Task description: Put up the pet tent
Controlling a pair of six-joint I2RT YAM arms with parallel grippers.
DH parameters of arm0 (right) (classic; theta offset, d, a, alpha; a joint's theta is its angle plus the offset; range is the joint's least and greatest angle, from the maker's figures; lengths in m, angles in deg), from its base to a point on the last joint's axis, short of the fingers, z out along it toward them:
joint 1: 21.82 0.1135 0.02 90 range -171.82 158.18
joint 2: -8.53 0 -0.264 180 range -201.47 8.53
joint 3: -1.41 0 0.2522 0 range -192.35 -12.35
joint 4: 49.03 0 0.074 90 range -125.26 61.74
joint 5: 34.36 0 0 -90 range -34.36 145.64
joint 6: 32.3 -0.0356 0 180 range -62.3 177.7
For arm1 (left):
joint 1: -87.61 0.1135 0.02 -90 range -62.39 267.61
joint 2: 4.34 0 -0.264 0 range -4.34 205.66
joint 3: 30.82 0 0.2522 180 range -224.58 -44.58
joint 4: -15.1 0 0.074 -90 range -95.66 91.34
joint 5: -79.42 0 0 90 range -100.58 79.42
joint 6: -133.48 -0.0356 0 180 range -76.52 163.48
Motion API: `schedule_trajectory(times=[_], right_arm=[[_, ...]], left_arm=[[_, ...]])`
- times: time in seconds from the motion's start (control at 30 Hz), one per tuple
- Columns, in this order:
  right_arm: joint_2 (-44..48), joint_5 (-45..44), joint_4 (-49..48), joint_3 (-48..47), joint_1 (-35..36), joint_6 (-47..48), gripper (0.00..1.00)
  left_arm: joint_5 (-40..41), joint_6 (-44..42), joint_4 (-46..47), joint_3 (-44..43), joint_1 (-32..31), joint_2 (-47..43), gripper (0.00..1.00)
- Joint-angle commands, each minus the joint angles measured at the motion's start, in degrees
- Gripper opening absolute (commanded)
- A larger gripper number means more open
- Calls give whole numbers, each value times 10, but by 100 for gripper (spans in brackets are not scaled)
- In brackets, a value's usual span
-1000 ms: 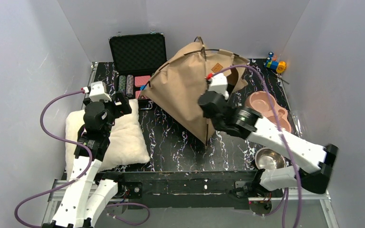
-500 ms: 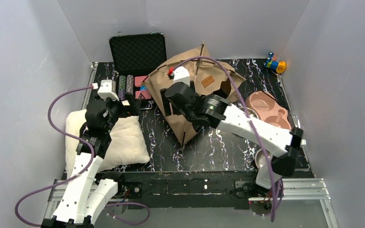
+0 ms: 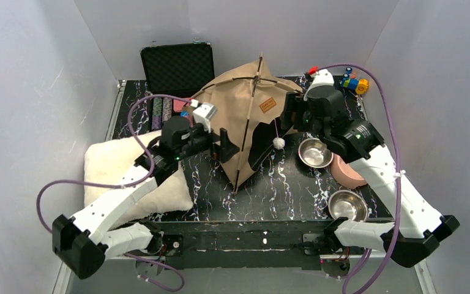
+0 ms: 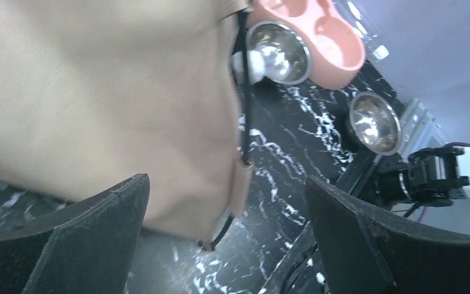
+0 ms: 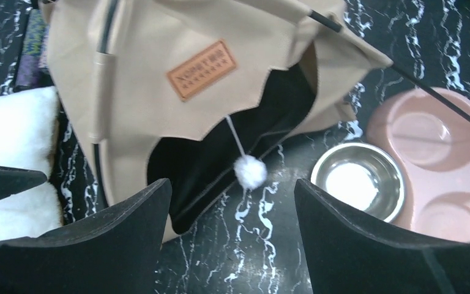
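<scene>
Spread wide, gripping nothing: left gripper (image 4: 225,196), right gripper (image 5: 232,196). Just ahead of both, pet tent (image 4: 98,92). Shown by right wrist, not left: label patch (image 5: 201,69).

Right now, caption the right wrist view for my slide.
Open right gripper faces the pet tent, pom-pom dangling across its dark doorway, steel bowl alongside.

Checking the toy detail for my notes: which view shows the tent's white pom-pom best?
The right wrist view: the pom-pom hangs on its string, large and sharp, before the pet tent doorway. Top external shows it small; left wrist catches a blurred part by the tent's edge.
</scene>
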State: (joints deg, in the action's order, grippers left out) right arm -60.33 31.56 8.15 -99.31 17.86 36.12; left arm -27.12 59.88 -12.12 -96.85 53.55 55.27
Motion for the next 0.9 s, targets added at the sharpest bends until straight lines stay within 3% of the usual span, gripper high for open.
schedule_trajectory(times=[0.0,0.13,0.23,0.3,0.4,0.53,0.63,0.77,0.87], right_arm=[[60,23,-14,42,-37,8,82],[115,17,-17,90,-53,0,82],[152,9,-14,123,-54,-4,81],[172,6,-11,136,-54,-2,81],[195,6,-3,143,-54,14,81],[198,37,43,106,-54,50,82],[178,65,95,60,-54,67,81],[156,62,144,10,-54,91,80],[140,59,177,-18,-54,111,80]], left_arm=[[10,8,30,-65,-52,63,100],[49,-6,24,-96,-74,117,97],[62,-33,22,-113,-85,148,83],[59,-60,1,-141,-86,172,61],[57,-90,-37,-182,-87,191,1],[71,-169,-76,-211,-83,164,0],[19,-260,-154,-246,-64,144,0],[-48,-359,-261,-276,0,113,0],[-83,-402,-261,-245,60,68,0]])
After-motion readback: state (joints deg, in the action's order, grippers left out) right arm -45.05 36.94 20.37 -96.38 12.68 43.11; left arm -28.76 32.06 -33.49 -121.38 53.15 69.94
